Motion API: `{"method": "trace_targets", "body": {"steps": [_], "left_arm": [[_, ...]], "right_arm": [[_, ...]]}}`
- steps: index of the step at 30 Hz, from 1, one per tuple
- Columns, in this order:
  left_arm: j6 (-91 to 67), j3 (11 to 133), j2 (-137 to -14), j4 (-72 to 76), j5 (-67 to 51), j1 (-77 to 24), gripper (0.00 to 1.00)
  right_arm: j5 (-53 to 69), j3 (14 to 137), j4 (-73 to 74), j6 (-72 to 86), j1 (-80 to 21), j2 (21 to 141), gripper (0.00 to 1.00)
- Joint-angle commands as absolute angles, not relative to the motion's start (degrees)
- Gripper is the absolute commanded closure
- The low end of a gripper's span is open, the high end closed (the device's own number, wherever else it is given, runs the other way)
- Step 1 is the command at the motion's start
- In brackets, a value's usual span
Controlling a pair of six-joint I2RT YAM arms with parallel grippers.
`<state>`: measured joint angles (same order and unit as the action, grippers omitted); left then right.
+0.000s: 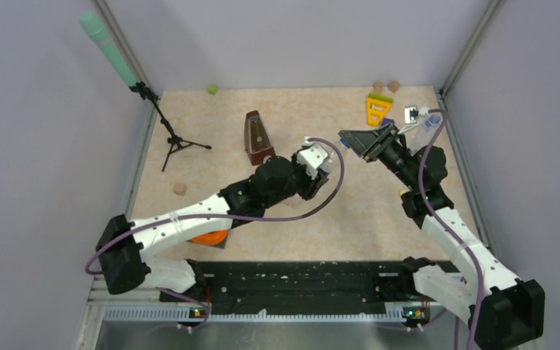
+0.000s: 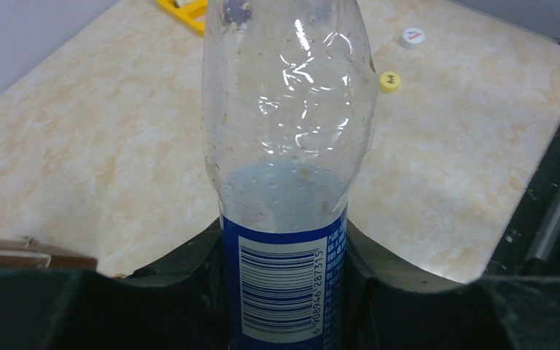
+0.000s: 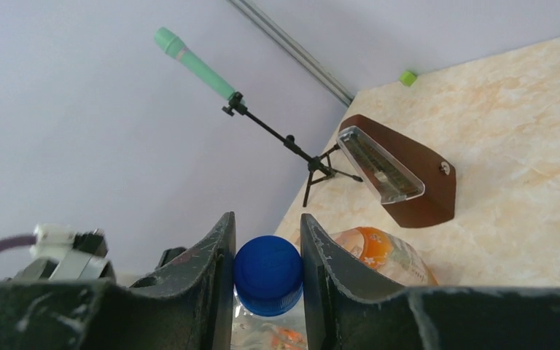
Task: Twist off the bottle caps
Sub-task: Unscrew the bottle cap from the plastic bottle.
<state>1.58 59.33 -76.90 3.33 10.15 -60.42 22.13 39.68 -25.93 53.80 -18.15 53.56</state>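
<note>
My left gripper (image 2: 284,251) is shut on the slim clear bottle (image 2: 288,131), its jaws pressing the blue barcode label from both sides. The bottle's blue cap (image 3: 267,271) sits between the fingers of my right gripper (image 3: 266,251), which is shut on it from both sides. In the top view the two grippers meet mid-table, left (image 1: 319,166) and right (image 1: 351,138). A yellow cap (image 2: 389,81) and a white cap (image 2: 413,36) lie loose on the table. The squat orange-tinted bottle (image 3: 379,255) lies on its side, partly under the left arm (image 1: 210,237).
A brown metronome (image 1: 257,137) stands behind the left gripper. A green microphone on a black tripod (image 1: 153,102) is at back left. A yellow triangular piece (image 1: 377,108), a clear bottle (image 1: 426,120) and tan discs (image 1: 394,86) sit back right. A small green object (image 1: 211,90) lies by the back wall.
</note>
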Motion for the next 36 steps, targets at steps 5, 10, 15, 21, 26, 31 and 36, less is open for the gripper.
{"method": "trace_targets", "body": {"steps": [5,10,15,21,26,31,36], "left_arm": [[-9.2,57.3,-71.3,13.5,-39.2,-44.6,1.0],[-22.7,58.9,-77.0,28.3,-61.9,-39.6,1.0],[-54.4,58.5,-85.5,66.3,-71.1,-39.3,1.0],[-78.3,62.6,-95.0,92.7,-75.2,-39.3,1.0],[-74.3,61.7,-93.5,89.0,-75.4,-38.7,1.0],[-27.1,58.2,-81.0,30.9,-61.2,-39.3,1.0],[-6.8,59.5,-75.1,9.1,-41.9,-42.4,1.0]], "right_arm": [[34.5,37.9,-39.5,53.3,-18.4,53.2,1.0],[40.7,35.9,-52.0,55.5,-18.4,53.0,1.0],[45.1,34.9,-58.4,55.6,-18.4,52.6,1.0],[51.9,35.7,-64.9,56.5,-18.3,54.0,1.0],[49.9,37.0,-57.7,53.3,-18.3,53.7,0.62],[36.6,38.4,-38.4,46.6,-18.3,48.9,0.34],[33.4,36.6,-41.6,50.3,-18.3,47.8,0.32]]}}
